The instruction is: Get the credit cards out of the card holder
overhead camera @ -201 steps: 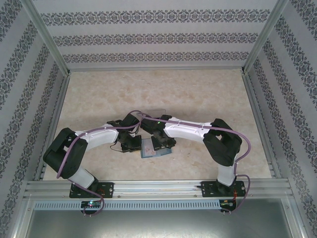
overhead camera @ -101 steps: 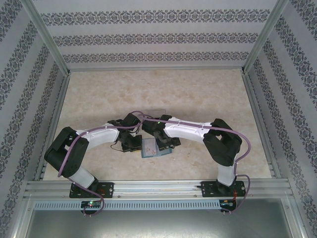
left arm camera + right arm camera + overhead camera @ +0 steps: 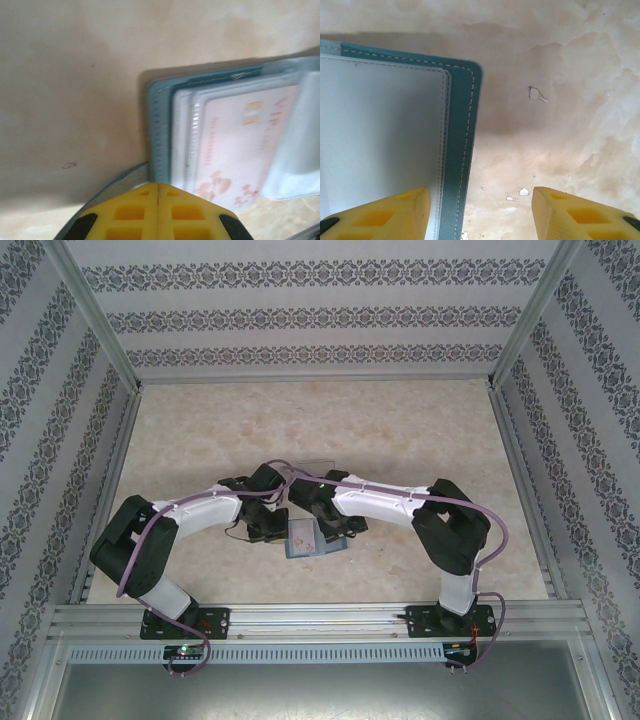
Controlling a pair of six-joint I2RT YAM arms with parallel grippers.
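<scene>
The teal-blue card holder [image 3: 300,544] lies open on the table between my two grippers. In the left wrist view its stitched edge [image 3: 159,130] frames a pale pocket holding a pinkish-white credit card [image 3: 235,150] with a gold chip and "VIP" lettering. My left gripper [image 3: 158,186] is shut, its tips at the holder's near edge, beside the curved strap tab [image 3: 117,184]. My right gripper [image 3: 480,210] is open. One of its fingers [image 3: 395,212] is over the holder's pale inner panel [image 3: 385,135]; the other is over bare table, with the teal border [image 3: 465,130] between them.
A faint transparent plastic piece [image 3: 315,462] lies just beyond the grippers. Small white flecks [image 3: 522,191] dot the marble-patterned table [image 3: 400,420]. Patterned walls and metal rails [image 3: 515,470] enclose the table on three sides.
The card holder has stayed in place. The left gripper has hardly moved, and the right gripper has shifted a little to the right.
</scene>
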